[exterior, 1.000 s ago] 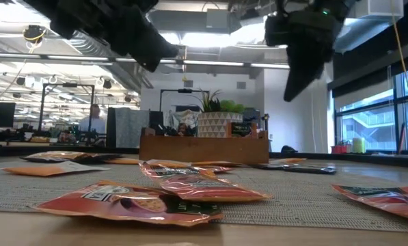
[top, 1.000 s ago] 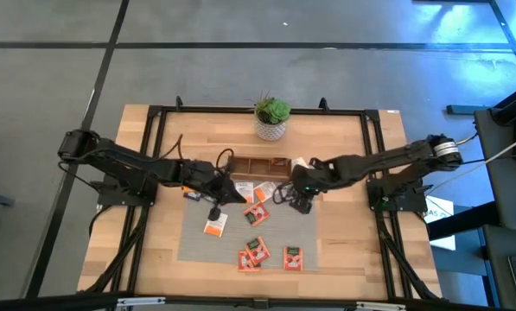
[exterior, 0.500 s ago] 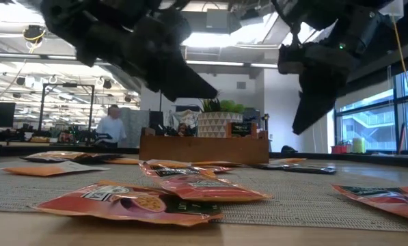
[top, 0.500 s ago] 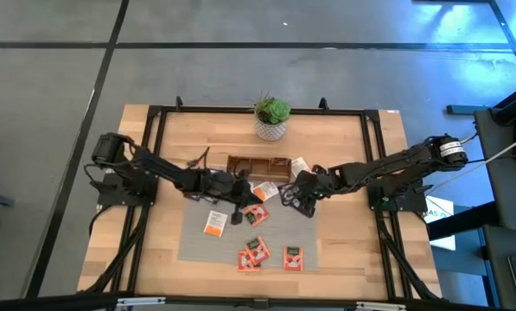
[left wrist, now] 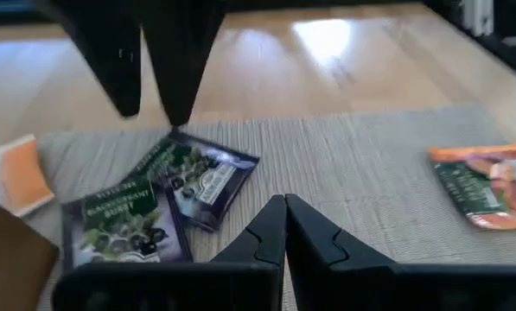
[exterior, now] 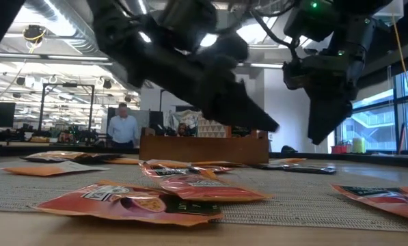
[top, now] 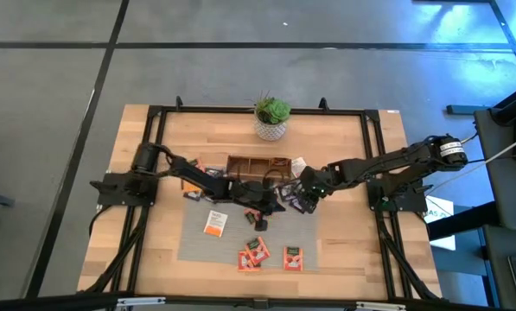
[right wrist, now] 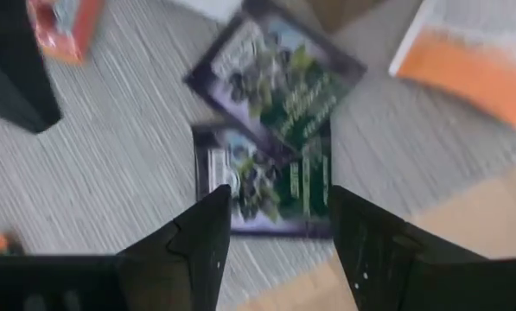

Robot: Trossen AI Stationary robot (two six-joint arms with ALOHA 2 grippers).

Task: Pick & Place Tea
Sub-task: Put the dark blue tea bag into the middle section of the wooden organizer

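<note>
Lying nearest the low camera, orange-red tea packets (exterior: 132,203) rest on the grey mat (top: 197,246). Mid-mat, the left gripper (left wrist: 284,226), jaws clenched and empty, points toward two dark tea packets (left wrist: 158,203). The right gripper (right wrist: 279,226) hangs directly over them, jaws released. Farther back stands the wooden tray (top: 258,164). Both grippers crowd one spot, so they could collide or nudge the overlapping packets. Tray compartments are hard to make out.
</note>
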